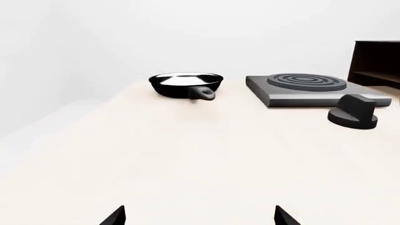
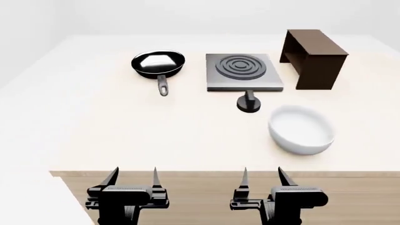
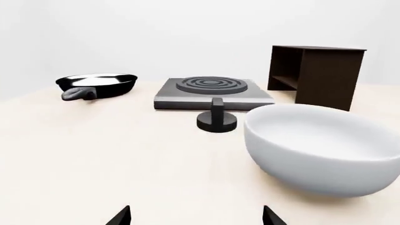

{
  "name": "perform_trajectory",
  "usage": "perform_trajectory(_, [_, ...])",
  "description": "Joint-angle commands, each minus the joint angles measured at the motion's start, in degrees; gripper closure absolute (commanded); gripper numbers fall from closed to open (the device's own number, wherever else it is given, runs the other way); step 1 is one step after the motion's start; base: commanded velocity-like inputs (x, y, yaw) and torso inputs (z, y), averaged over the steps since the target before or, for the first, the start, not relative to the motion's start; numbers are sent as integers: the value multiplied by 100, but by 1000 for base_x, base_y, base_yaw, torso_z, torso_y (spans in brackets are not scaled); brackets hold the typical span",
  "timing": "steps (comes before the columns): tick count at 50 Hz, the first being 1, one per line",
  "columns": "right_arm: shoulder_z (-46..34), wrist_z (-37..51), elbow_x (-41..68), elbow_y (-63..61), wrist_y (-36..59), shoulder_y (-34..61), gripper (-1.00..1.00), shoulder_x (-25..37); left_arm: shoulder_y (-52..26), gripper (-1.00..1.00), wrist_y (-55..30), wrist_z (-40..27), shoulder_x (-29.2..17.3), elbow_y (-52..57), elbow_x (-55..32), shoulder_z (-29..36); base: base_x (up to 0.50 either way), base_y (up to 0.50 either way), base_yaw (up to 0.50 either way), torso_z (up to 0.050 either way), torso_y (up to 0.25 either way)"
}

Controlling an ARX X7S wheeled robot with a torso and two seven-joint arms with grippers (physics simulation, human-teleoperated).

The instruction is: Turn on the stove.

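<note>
The spread right gripper (image 2: pixel 261 180) (nothing held) should reach the knob (image 2: pixel 248 102) ahead, skirting the bowl (image 2: pixel 301 129).

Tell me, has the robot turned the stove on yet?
Not yet, it looks like nothing is done. The left gripper and right gripper both hang open at the near table edge, holding nothing. The knob sits untouched in front of the stove. Left to do: reach over, grip the knob, and turn it.

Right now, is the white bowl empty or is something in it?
Empty. The white bowl sits upright on the table, and its inside shows only bare white.
</note>
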Motion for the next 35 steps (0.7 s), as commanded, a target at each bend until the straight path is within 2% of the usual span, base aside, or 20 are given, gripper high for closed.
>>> perform_trajectory(1, [-66,65,59,-23,5,-1,-100,60,-3,-100,8,-66,-61,9,-52,75,0,441,0,0,0])
perform_trajectory(31, [-212,211,158,42,-45,34,-100,163,-17,-100,45,-199,-176,-18,-172,222,0,440,0,0,0])
perform_trajectory(35, [-224,216,205,33,-26,39,-100,169,-9,-100,42,-217,-196,10,-187,237,0,141,0,0,0])
